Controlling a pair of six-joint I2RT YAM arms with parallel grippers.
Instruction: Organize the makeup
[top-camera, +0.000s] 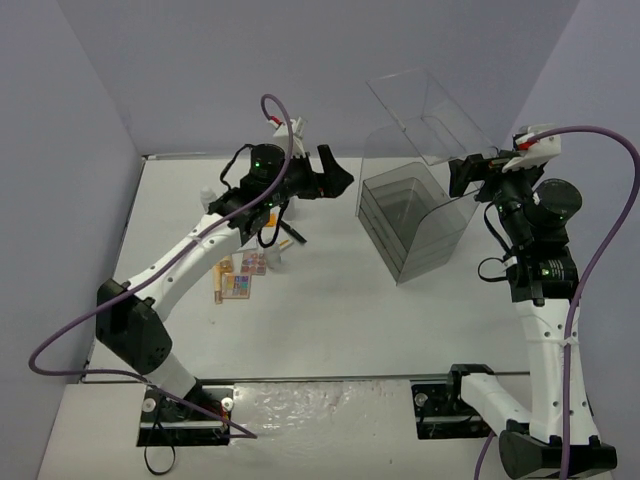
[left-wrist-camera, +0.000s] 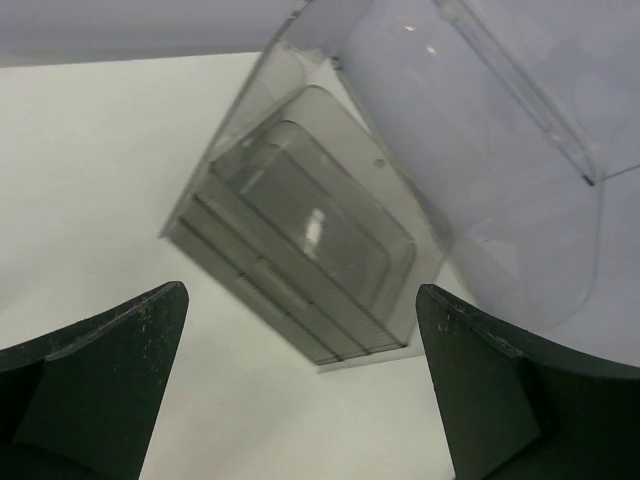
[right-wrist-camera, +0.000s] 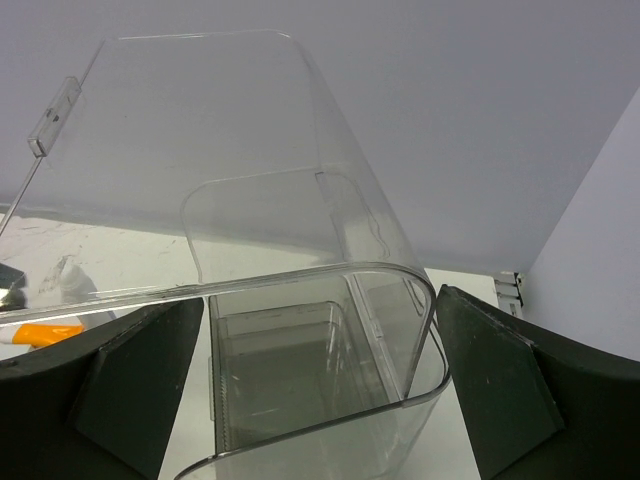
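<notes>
From above, the eyeshadow palette (top-camera: 245, 275) and beige tube (top-camera: 221, 281) lie under the left arm, well apart from the clear drawer case (top-camera: 405, 225). The case's lid (top-camera: 420, 105) is raised, and the left gripper (top-camera: 337, 172) and right gripper (top-camera: 460, 176) flank it.

The left wrist view shows its fingers (left-wrist-camera: 100, 370) spread and empty, facing the drawers.

In the right wrist view the fingers (right-wrist-camera: 130, 390) are also spread, with the lid's curved edge between them. An orange case (right-wrist-camera: 45, 332) shows through the lid.

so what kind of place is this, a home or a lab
Probably a robot lab cell: plain purple-grey walls box in a white table, two arms are bolted at its near edge, and a clear drawer case and some makeup sit on it.
</notes>
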